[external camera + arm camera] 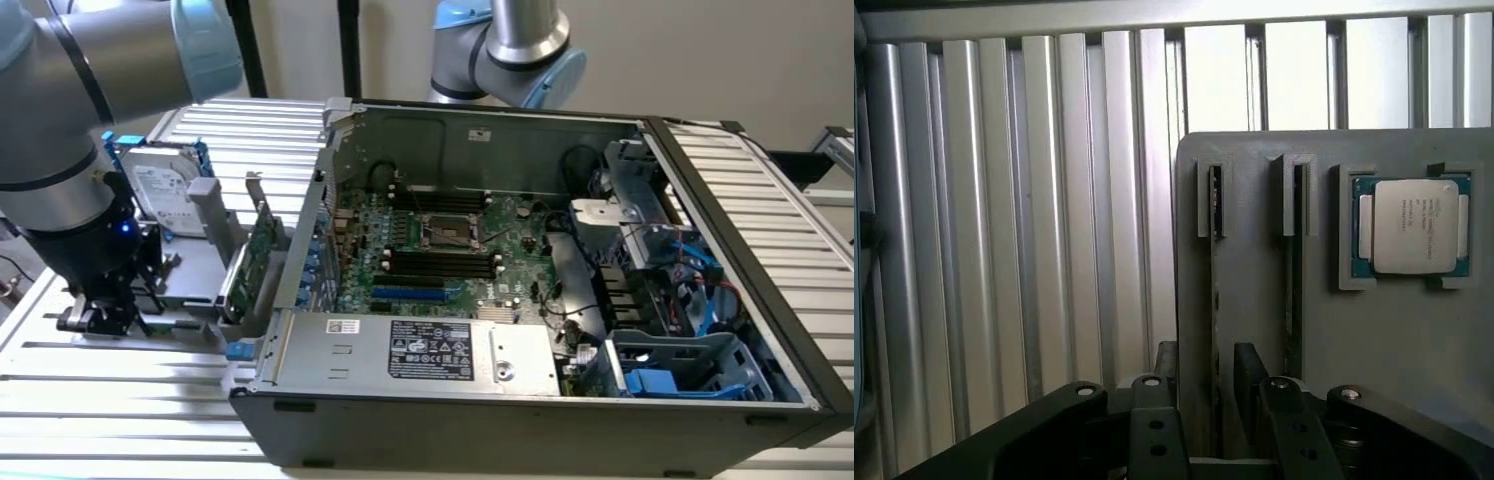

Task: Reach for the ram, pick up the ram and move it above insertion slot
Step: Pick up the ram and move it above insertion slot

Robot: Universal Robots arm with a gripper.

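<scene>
Fingers (1164, 400) stand spread either side of the ram (1214, 290), upright in its grey holder (1249, 290); best to centre it between them and approach squarely.

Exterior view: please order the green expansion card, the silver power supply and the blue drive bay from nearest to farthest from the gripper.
From the gripper, at the exterior view's left:
1. green expansion card, close beside it, outside the case.
2. silver power supply, inside the case, front.
3. blue drive bay, toward the exterior view's right.
</scene>
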